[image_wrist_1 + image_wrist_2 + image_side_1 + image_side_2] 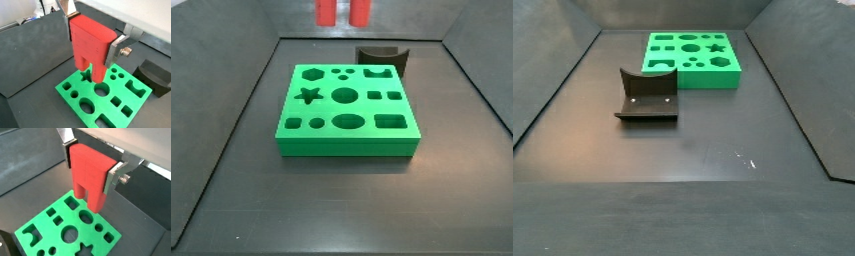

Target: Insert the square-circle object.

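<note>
My gripper [92,39] is shut on a red two-pronged piece [90,47], the square-circle object, with one round prong and one square prong pointing down. The silver fingers [112,179] clamp its two sides in both wrist views, around the gripper's midpoint [90,168]. The piece [90,178] hangs above the green holed board [72,93], which also shows in the wrist view [40,225], and does not touch it. In a side view only the prong tips [342,10] show at the upper edge, well above the board [345,142]. The board also shows far back in a side view [694,76].
The dark fixture, an L-shaped bracket with a curved top edge [647,97], stands on the dark floor apart from the board. It also shows behind the board [381,57] and beside it [155,75]. Dark walls enclose the floor.
</note>
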### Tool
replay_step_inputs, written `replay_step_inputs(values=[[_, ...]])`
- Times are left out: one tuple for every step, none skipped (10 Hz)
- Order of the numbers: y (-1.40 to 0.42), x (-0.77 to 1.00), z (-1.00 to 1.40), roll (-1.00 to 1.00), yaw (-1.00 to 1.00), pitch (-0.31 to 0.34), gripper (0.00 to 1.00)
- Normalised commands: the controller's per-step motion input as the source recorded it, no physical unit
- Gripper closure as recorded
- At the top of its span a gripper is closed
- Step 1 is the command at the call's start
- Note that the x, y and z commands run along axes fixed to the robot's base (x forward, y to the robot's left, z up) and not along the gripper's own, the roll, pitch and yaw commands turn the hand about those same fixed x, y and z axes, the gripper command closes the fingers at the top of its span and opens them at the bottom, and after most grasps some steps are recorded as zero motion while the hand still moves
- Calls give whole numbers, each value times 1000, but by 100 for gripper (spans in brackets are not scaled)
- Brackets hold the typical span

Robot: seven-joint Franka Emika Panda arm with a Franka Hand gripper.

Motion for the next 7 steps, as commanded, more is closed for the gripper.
replay_step_inputs(values=[[-286,-186,-1000,-27,0,-10,100],[-243,-231,-663,-203,0,-67,100],[-211,-231,-646,-210,0,-71,100],[0,-269,-811,-151,0,-86,100],[3,-231,-823,-56,0,-207,100],[0,-226,-760,-91,0,-214,100],[0,-254,-703,-124,0,-220,100]])
